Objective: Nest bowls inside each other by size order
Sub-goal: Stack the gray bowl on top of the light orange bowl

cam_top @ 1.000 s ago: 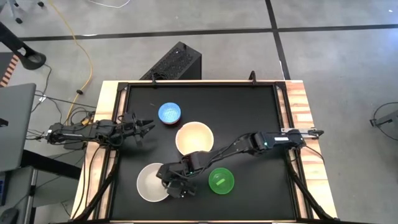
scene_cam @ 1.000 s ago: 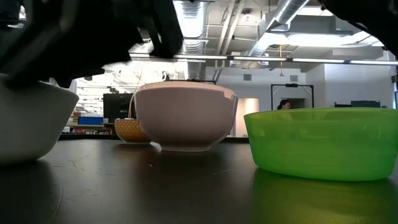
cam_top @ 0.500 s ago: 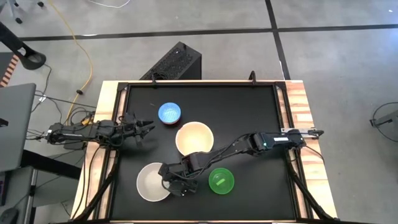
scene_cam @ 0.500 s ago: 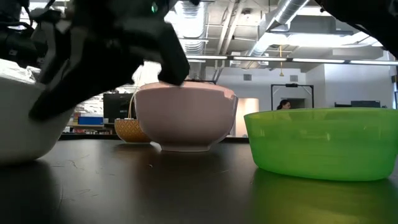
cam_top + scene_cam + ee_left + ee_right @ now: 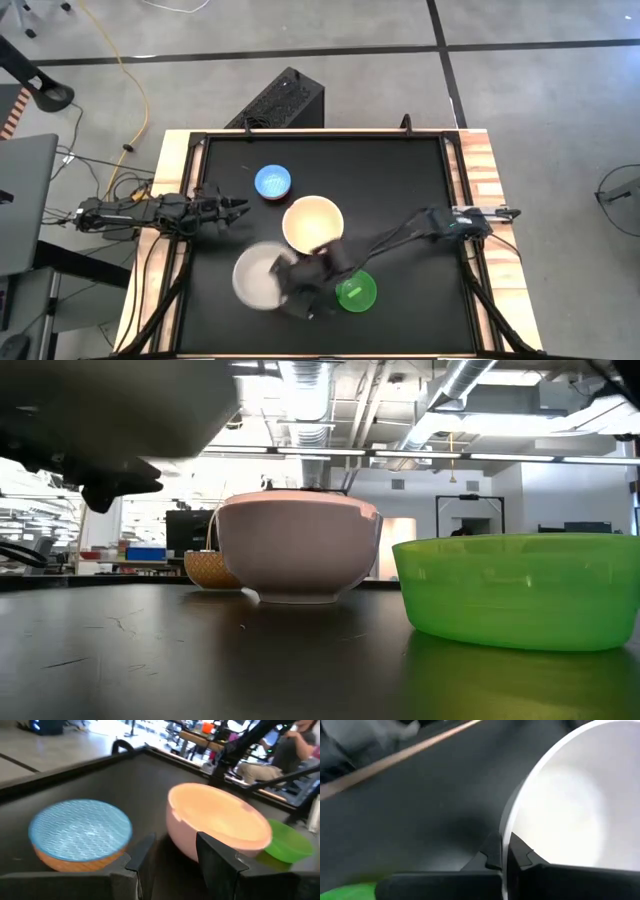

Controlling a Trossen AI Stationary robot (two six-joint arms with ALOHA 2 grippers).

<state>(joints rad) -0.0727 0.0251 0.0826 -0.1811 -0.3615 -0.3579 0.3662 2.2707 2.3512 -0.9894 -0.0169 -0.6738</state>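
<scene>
The large white bowl (image 5: 258, 277) hangs above the table's near left part, and my right gripper (image 5: 300, 290) is shut on it. In the low view only its underside (image 5: 110, 400) shows, high at the left. The cream-pink bowl (image 5: 313, 222) stands on its base mid-table, the bright green bowl (image 5: 356, 292) near it toward the front, and the light blue bowl (image 5: 273, 182) farther back. My left gripper (image 5: 235, 208) waits open at the table's left, pointing between the blue bowl (image 5: 80, 832) and the cream-pink bowl. My right gripper pinches the white bowl's rim (image 5: 507, 832) on the side toward the green bowl. One finger (image 5: 522, 855) is inside the bowl and one finger (image 5: 491, 852) is outside. The bowl is lifted clear of the table.
A raised black frame (image 5: 320, 135) borders the dark table top. A black box (image 5: 280, 100) and cables lie on the floor beyond the far edge. Bare table shows at the far right and front left.
My right gripper has shut on the white bowl's rim and risen with it. The bowl has left the table and shifted a little toward the table's right and far side. The other bowls have kept still.
</scene>
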